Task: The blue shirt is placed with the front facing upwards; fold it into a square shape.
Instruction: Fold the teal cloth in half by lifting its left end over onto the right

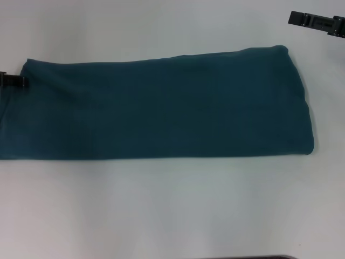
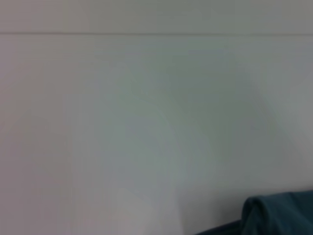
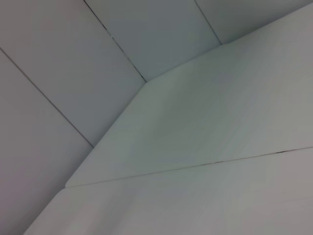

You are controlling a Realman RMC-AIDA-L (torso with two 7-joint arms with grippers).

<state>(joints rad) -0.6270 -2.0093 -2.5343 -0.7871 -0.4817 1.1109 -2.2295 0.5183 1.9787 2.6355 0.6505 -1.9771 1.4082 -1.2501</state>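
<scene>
1. The shirt (image 1: 161, 110) lies flat on a white table (image 1: 172, 210), folded into a long band with only plain teal cloth showing.
2. In the head view the band's long axis runs left to right, tilted slightly, with its right end sitting a little farther from the robot than its left.
3. The right end is a rounded fold; the left end runs past the picture's edge.
4. The near long edge is straight and clean, while the far edge rises gently toward the right.
5. The left gripper (image 1: 13, 81) sits at the far left corner of the band, at the cloth's edge; whether it is pinching the cloth or merely beside it cannot be told.
6. The right gripper (image 1: 318, 22) hangs over bare table beyond the band's far right corner, apart from the cloth; its jaws cannot be made out either.
7. The left wrist view shows a rounded teal fold (image 2: 279, 213) against the pale tabletop.
8. The right wrist view takes in only white tabletop panels (image 3: 195, 137) meeting at thin seams, and a pale wall with dark joint lines beyond the table's edge.
</scene>
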